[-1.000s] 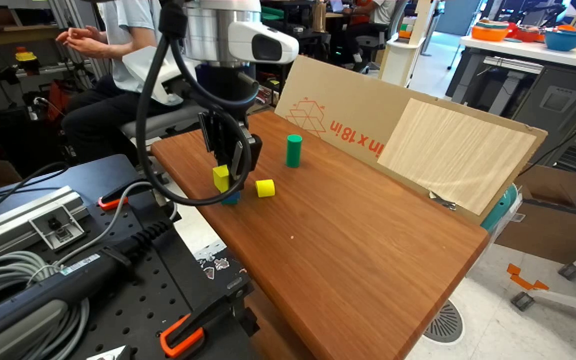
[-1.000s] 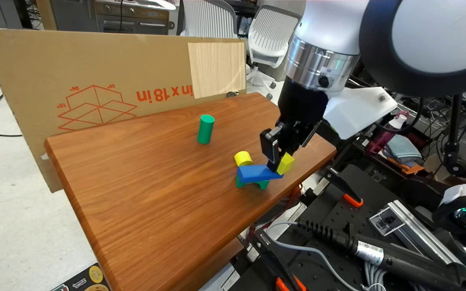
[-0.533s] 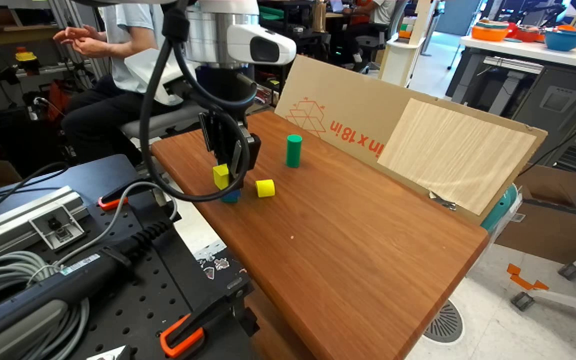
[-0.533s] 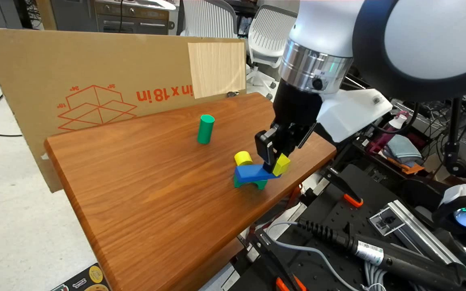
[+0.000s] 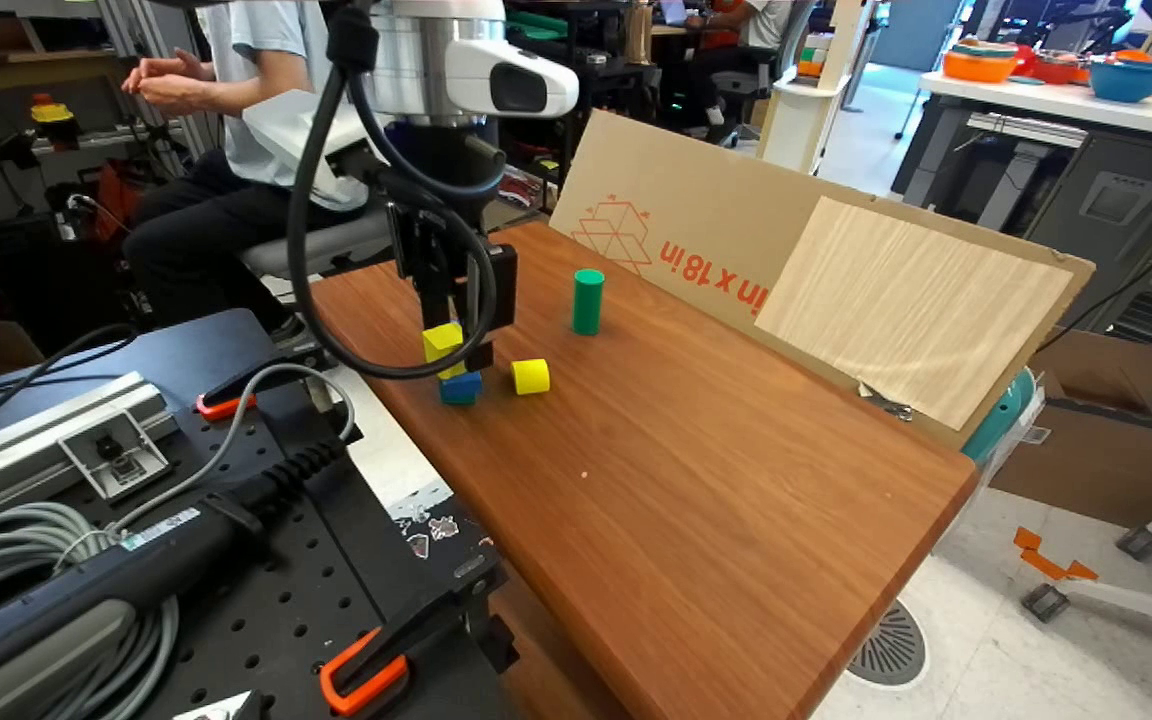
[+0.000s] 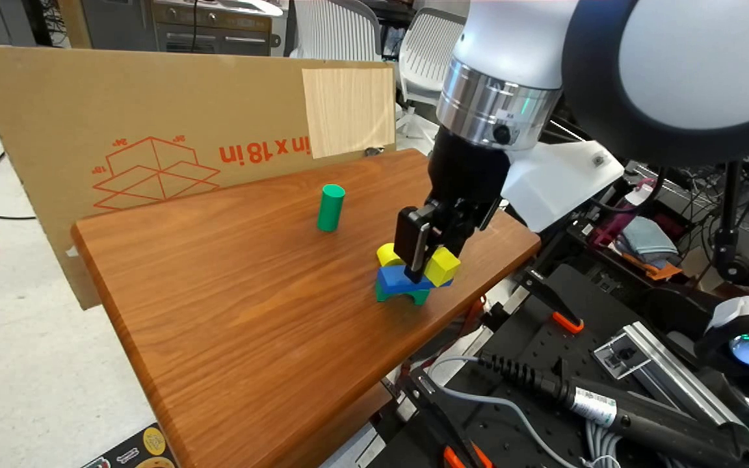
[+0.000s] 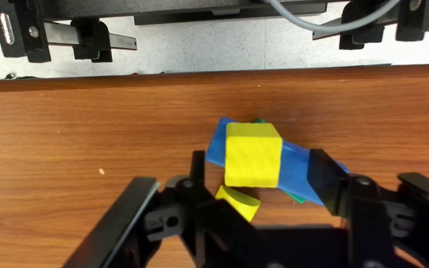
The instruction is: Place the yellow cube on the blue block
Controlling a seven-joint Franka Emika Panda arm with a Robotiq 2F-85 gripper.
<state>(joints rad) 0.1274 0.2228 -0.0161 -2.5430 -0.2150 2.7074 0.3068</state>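
The yellow cube rests on top of the blue block, towards one end of it. In both exterior views the cube sits above the blue block, which lies across a green arch piece. My gripper stands open around the cube. In the wrist view a gap shows between the cube and each of the fingers, wider on the right side. The right finger hides part of the blue block.
A rounded yellow piece lies on the wooden table close beside the stack. Farther back a green cylinder stands upright. A cardboard panel lines one table edge. Near the stack runs the opposite edge, with black equipment beyond.
The jaws have opened and let go of the yellow cube. It has turned and settled on the blue block. The arm has shifted slightly leftwards in both exterior views; the blue block moved a little earlier.
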